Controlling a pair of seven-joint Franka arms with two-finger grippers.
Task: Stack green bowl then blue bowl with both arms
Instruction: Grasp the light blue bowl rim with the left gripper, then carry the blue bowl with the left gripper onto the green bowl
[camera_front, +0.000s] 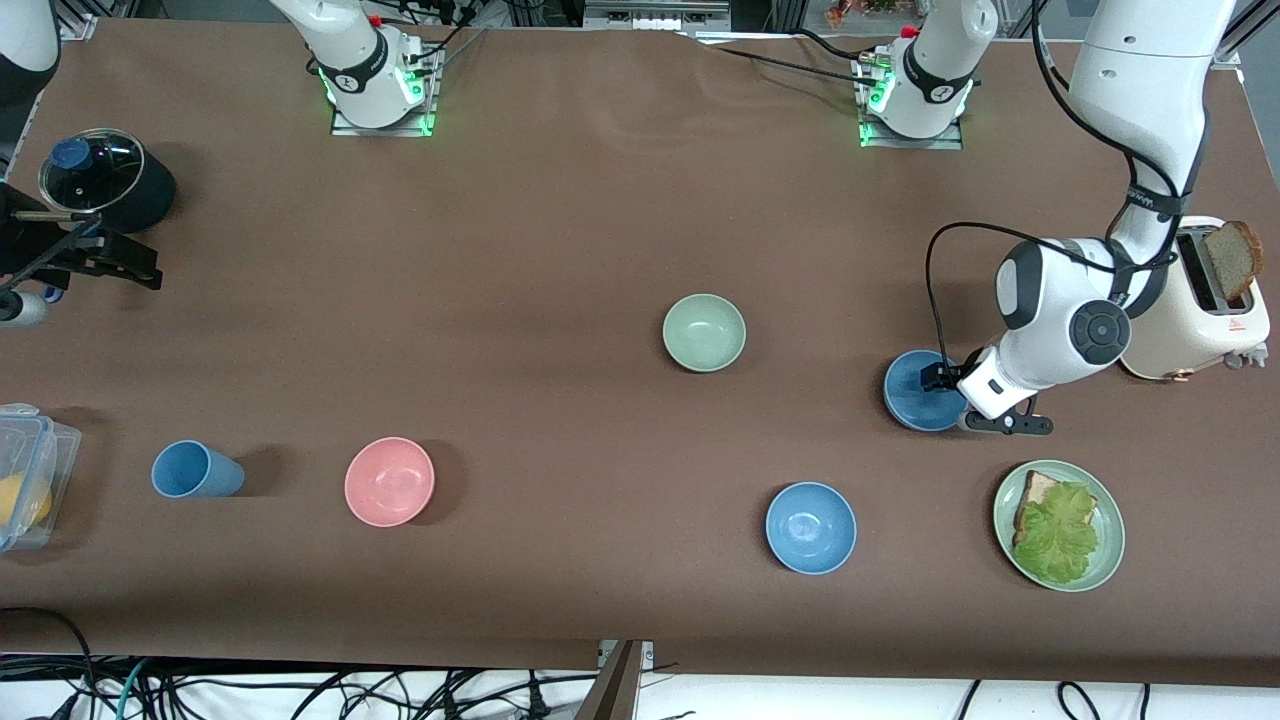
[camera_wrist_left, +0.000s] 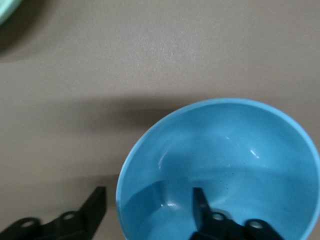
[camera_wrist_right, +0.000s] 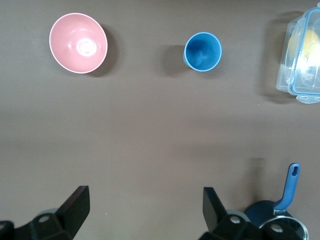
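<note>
The left gripper (camera_front: 948, 398) is down at the small round mid-blue matte bowl (camera_front: 918, 392) that sits on the brown worktop (camera_front: 560, 230) toward the left arm's end, near the cream toaster (camera_front: 1205, 310) with its slice of brown bread. In the left wrist view the fingers (camera_wrist_left: 201, 206) straddle the bowl's wall: one is inside the bowl (camera_wrist_left: 225, 165) and the other outside on the worktop, with a wide gap between them, so the gripper is spread over the rim and not yet closed on it.

The relation that matters is where the small round pale sage-green matte bowl (camera_front: 704, 332) lies from this grasp. It stands empty near the middle of the worktop, toward the right arm's end from the gripped-at bowl and slightly farther from the front camera. Judging by this, once the fingers pinch the rim, the carry runs sideways along the worktop toward the green bowl, and the left arm is clearly the nearer one for it.

A second look-alike blue bowl (camera_front: 811, 527) rests nearer the front camera, untouched, beside the pale-green plate (camera_front: 1108, 560) with bread and lettuce.

The right gripper (camera_wrist_right: 145, 205) waits with fingers wide apart over the right arm's end of the worktop, beside the dark lidded pot (camera_front: 105, 180); the pink bowl (camera_wrist_right: 78, 43) and blue cup (camera_wrist_right: 202, 51) show in its wrist view.
</note>
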